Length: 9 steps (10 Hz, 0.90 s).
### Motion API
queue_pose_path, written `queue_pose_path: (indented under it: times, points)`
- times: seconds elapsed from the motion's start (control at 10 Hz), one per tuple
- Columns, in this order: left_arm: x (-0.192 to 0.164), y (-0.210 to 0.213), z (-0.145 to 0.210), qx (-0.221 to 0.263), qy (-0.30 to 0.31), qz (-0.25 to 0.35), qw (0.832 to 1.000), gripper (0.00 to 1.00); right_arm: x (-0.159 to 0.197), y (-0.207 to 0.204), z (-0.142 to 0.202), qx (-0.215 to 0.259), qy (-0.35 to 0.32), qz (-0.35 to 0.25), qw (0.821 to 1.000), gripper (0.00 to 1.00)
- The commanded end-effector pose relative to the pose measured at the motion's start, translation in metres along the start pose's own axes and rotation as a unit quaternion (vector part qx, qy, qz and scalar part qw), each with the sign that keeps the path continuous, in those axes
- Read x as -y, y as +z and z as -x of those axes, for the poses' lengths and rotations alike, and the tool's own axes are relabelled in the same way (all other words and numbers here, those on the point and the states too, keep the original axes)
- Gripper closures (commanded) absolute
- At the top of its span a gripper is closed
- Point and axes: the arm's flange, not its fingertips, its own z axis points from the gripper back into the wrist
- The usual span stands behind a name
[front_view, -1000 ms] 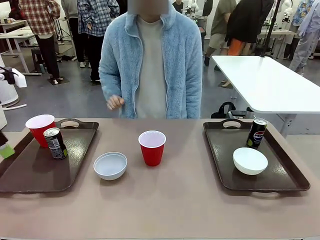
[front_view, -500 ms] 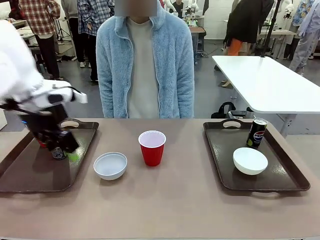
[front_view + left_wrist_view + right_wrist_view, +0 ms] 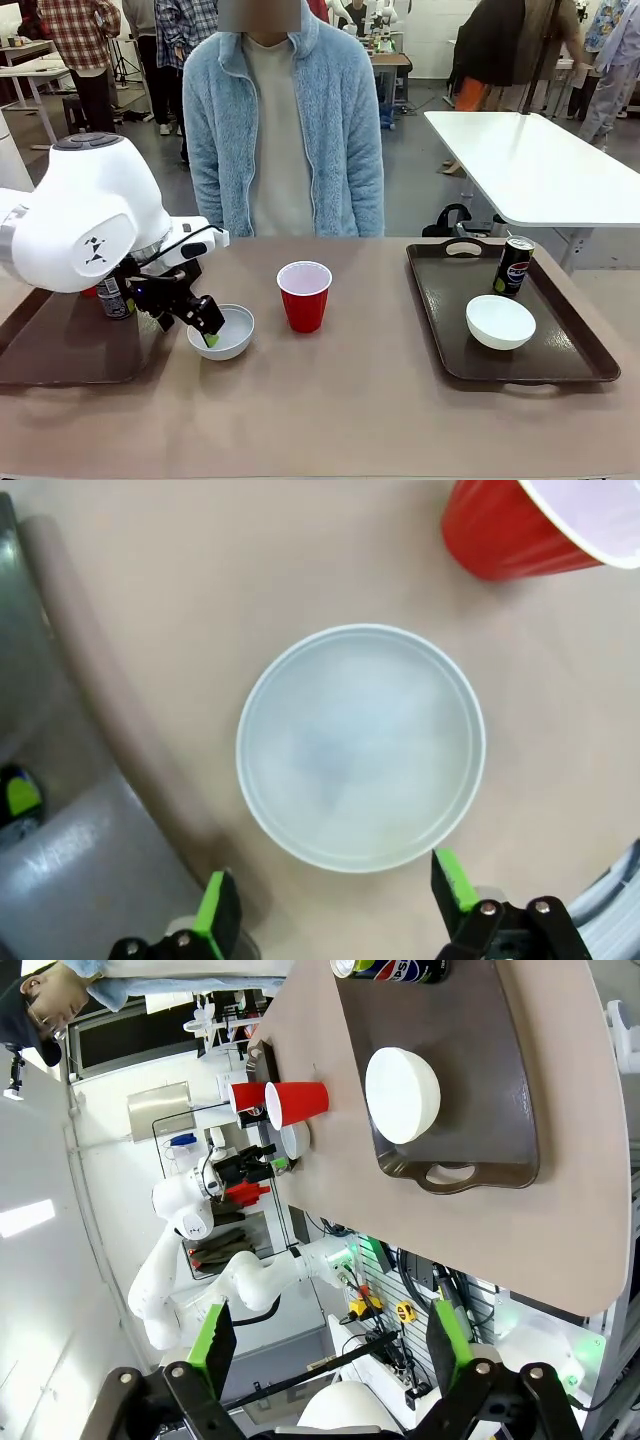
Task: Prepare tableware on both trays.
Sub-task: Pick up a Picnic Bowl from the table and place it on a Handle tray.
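Left pincer (image 3: 206,328) hangs right over the loose bowl (image 3: 236,322), fingers spread wide, gripping nothing. From the left wrist the green pads (image 3: 214,908) sit either side of the bowl's near rim, and I can't tell whether they touch it. That white bowl sits on the bare tabletop (image 3: 360,410), just beside the right rim of the left tray (image 3: 60,355), left of centre. The middle cup (image 3: 304,295), red with a white inside, stands upright near the tabletop's centre, close to the loose bowl but apart from it. On the left tray the left can (image 3: 113,298) peeks out from behind the white arm, towards the far edge. Over on the right tray (image 3: 585,365), the trayed bowl (image 3: 500,322) rests mid-tray and the right can (image 3: 514,265) stands upright by the far rim. Right pincer (image 3: 330,1340) is released too, fingers parted, up high and well apart from everything. A person in a pale blue fleece (image 3: 285,130) stands at the far edge.
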Motion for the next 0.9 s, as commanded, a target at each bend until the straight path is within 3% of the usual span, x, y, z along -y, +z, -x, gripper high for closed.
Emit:
queue_pose_path:
  times: [0.0,0.8]
  points:
    - [-0.001,0.008,0.0,0.006,0.001,-0.003,1.0,0.0,0.001,-0.002,0.004,-0.004,0.002,-0.001,1.0,0.0]
    - [-0.002,-0.03,-0.036,0.014,-0.005,-0.019,1.0,0.0,0.001,-0.002,0.004,-0.004,0.002,-0.001,1.0,0.0]
